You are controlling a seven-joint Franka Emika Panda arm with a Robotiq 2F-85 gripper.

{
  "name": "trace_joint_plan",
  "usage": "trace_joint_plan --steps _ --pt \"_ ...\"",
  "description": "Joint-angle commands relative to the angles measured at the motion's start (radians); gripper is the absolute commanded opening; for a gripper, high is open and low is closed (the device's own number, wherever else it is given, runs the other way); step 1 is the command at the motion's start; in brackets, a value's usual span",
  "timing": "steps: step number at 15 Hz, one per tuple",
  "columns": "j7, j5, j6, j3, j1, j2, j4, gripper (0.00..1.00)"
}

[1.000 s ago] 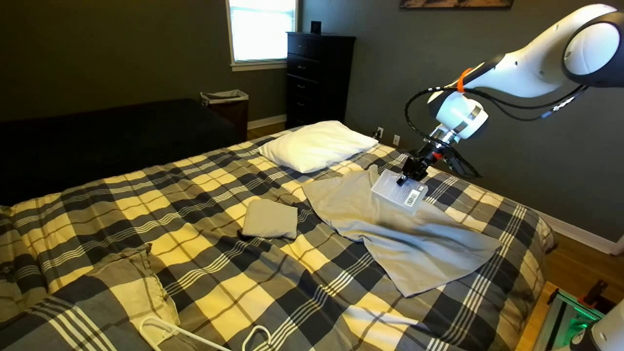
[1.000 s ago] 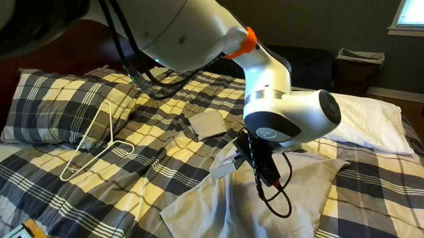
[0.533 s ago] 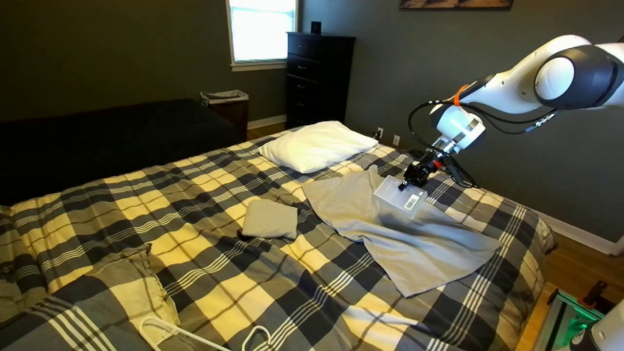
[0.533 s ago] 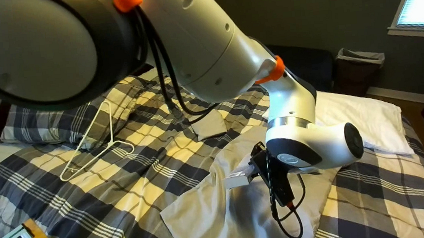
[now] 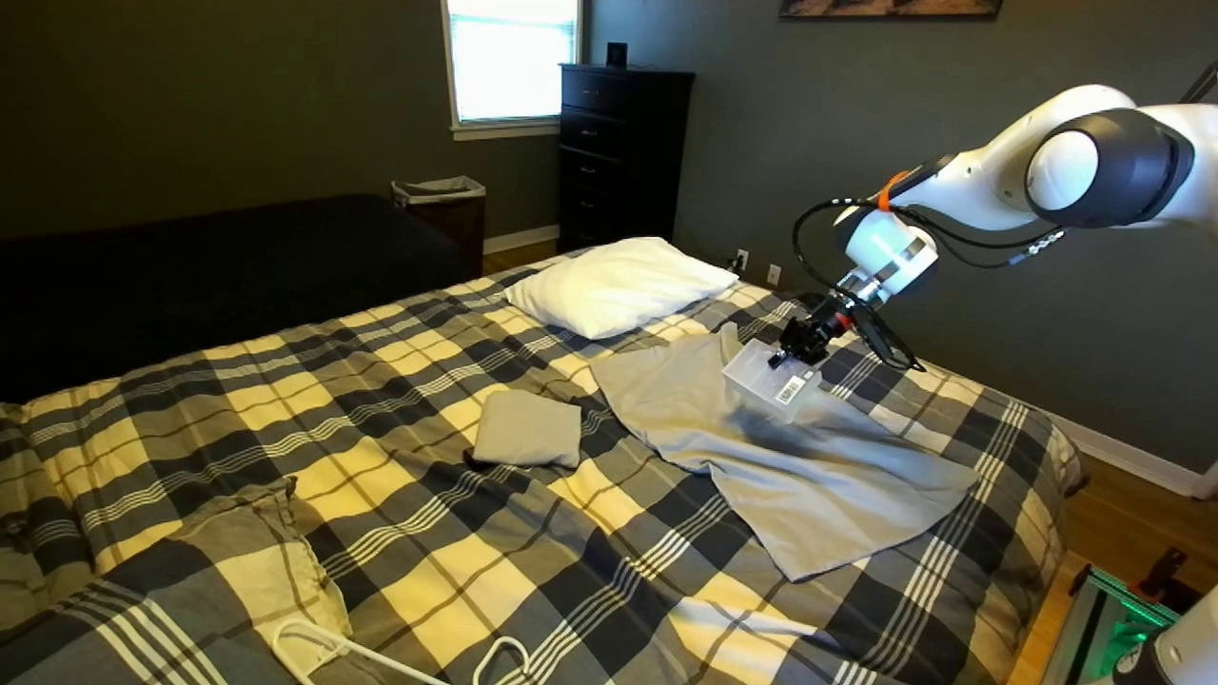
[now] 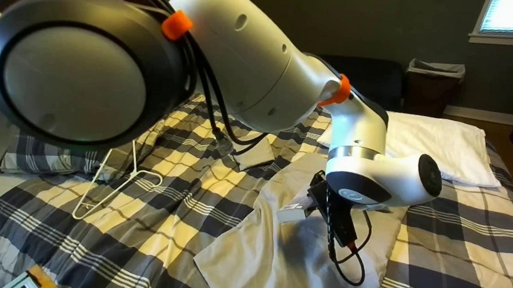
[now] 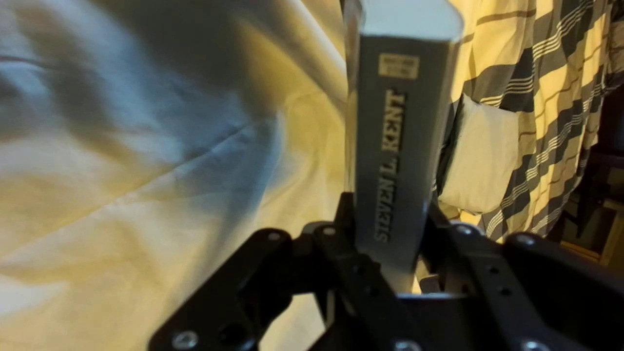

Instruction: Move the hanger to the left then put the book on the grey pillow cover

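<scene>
The book [image 5: 772,379] is thin, in a clear cover, with a printed spine that shows in the wrist view [image 7: 399,131]. My gripper [image 5: 782,360] is shut on the book near one edge, with a finger on each side in the wrist view [image 7: 387,214]. The book [image 6: 292,213] is held tilted above the grey pillow cover [image 6: 248,260] and casts a shadow on it. The grey pillow cover [image 5: 828,518] lies flat and wrinkled on the bed. The white hanger [image 6: 134,174] leans against the plaid pillow; only part of the hanger [image 5: 390,662] shows at the bottom edge of an exterior view.
A grey folded square cloth [image 5: 528,428] lies beside the grey cover. A plump white pillow [image 5: 618,285] lies at the far side, near the arm in an exterior view [image 6: 452,154]. A plaid pillow [image 6: 48,155] is partly hidden by the arm. Plaid bedding surrounds everything.
The arm has lowered. In an exterior view, the gripper and book have shifted right and slightly down over the grey cover. The book stays gripped. The hanger and cloths have not moved.
</scene>
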Motion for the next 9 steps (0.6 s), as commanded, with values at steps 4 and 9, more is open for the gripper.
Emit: trace_joint_plan --steps 4,9 --pt "-0.058 0.060 0.068 0.028 -0.003 0.109 0.070 0.08" --pt "-0.030 0.080 0.050 0.044 -0.013 0.222 0.173 0.08"
